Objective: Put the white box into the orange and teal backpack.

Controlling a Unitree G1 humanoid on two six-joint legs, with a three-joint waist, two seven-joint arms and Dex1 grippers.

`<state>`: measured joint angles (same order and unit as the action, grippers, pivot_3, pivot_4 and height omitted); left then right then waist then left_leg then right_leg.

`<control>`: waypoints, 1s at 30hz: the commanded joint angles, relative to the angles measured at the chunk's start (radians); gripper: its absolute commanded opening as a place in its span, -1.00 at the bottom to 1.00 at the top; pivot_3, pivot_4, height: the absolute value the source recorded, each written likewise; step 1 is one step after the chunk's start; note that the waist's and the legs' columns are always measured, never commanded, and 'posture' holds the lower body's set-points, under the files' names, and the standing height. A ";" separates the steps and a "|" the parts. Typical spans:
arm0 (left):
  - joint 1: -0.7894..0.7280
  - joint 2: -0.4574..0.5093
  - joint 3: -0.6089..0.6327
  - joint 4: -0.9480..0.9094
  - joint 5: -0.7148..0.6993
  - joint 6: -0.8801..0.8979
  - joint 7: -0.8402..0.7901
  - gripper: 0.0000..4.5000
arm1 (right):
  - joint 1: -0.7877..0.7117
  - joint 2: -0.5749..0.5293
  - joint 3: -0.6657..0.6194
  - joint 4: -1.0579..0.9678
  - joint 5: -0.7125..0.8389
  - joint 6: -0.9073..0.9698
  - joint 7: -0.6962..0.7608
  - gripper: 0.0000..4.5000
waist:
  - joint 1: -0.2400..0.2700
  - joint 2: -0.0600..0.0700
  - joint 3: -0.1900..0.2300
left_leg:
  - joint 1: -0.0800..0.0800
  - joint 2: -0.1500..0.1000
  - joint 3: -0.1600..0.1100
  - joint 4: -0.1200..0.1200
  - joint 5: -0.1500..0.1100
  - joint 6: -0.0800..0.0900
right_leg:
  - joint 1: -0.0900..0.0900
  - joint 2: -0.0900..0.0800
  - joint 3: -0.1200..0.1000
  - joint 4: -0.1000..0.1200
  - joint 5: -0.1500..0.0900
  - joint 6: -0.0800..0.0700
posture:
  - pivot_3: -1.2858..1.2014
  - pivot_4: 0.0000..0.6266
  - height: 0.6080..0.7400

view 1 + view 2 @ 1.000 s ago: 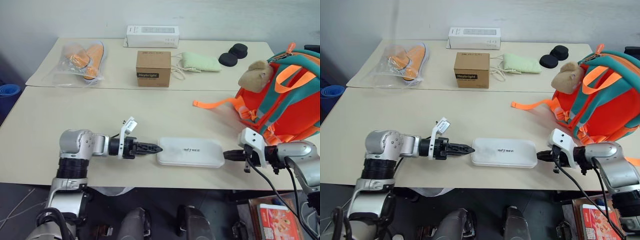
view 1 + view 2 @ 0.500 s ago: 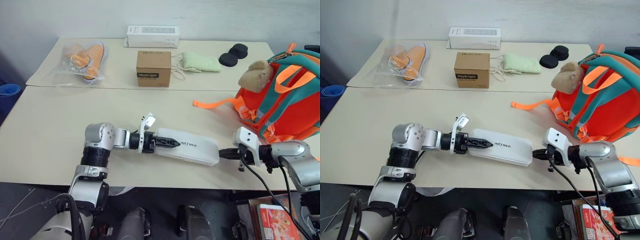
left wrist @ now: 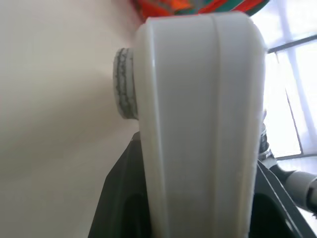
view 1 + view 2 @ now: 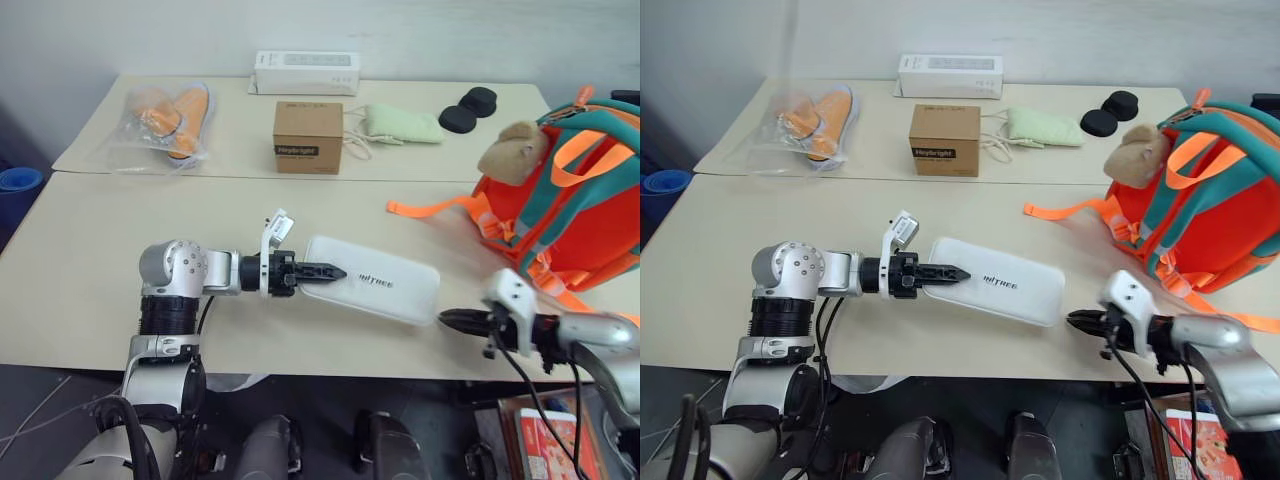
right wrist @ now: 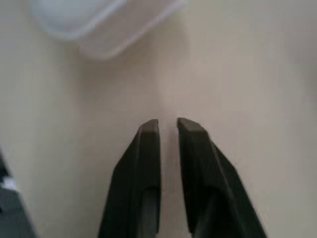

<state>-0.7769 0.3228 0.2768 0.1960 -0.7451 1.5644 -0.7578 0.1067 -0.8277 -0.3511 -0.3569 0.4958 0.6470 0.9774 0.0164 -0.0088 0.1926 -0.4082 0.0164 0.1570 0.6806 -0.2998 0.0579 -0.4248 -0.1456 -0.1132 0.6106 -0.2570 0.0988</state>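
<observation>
One end of the white box [image 4: 372,291] is now lifted, left gripper [image 4: 322,271] jaws clamped on it. Your right gripper [image 4: 452,320] has backed off, jaws narrowly parted and empty. You still must carry it right to the orange and teal backpack [image 4: 560,205].

"Heybright" on the brown cardboard cube [image 4: 307,137]; "UNITREE"-like grey lettering on the white box [image 4: 372,280].

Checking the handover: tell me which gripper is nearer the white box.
Left. The left gripper grips the white box at its end; the right gripper sits just off its other end.
</observation>
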 commanded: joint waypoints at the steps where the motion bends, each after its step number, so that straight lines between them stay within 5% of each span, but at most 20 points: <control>1: -0.007 0.028 0.158 -0.097 -0.055 -0.012 0.053 -0.42 | 0.133 0.018 -0.313 -0.159 0.157 0.156 -0.049 -0.20 | 0.005 0.000 0.000 | 0.000 0.000 0.000 0.000 -0.001 -0.002 | 0.000 0.000 0.000 0.000 0.000 0.000 | 0.03 -0.52 1.00; 6: -0.005 0.044 0.302 -0.199 -0.131 0.036 0.086 -0.42 | 0.134 0.034 -0.573 -0.126 0.329 0.312 -0.163 0.47 | 0.007 0.000 0.000 | 0.001 -0.001 0.000 0.000 -0.004 -0.002 | 0.001 0.000 0.001 0.000 0.000 0.000 | 0.03 -0.52 1.00; 10: -0.028 0.028 0.361 -0.242 -0.174 0.050 0.168 -0.42 | -0.023 0.054 -0.518 -0.047 0.323 0.308 -0.320 0.98 | 0.005 -0.001 0.000 | 0.001 0.000 0.000 -0.001 -0.004 -0.003 | 0.001 0.000 0.002 0.000 0.000 0.000 | 0.03 -0.52 1.00; 24: -0.075 0.012 0.411 -0.291 -0.247 0.044 0.325 -0.42 | -0.598 0.224 -0.115 0.412 0.116 0.077 -0.536 0.98 | -0.021 -0.001 0.000 | 0.001 0.002 0.006 -0.002 0.000 0.000 | -0.002 0.013 0.004 0.003 0.000 0.000 | 0.03 -0.52 1.00; 27: -0.059 0.009 0.408 -0.316 -0.249 0.030 0.347 -0.42 | -0.668 0.270 -0.103 0.483 0.097 0.014 -0.550 0.73 | -0.023 -0.001 0.000 | 0.001 0.003 0.008 -0.002 0.000 0.000 | -0.003 0.014 0.004 0.005 0.000 0.000 | 0.03 -0.52 1.00; 30: -0.067 -0.006 0.439 -0.323 -0.264 0.014 0.379 -0.42 | -0.679 0.276 -0.081 0.481 0.101 -0.004 -0.512 0.25 | -0.024 -0.001 0.000 | 0.002 0.003 0.009 -0.002 0.001 0.000 | -0.004 0.015 0.004 0.005 0.000 0.000 | 0.03 -0.52 1.00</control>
<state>-0.8267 0.3191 0.6737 -0.0810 -0.9612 1.6088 -0.3868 -0.5641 -0.5445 -0.4335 0.1451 0.5919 0.6682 0.4422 -0.0079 -0.0097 0.1929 -0.4066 0.0197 0.1663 0.6784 -0.2992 0.0576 -0.4286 -0.1308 -0.1090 0.6158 -0.2569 0.0991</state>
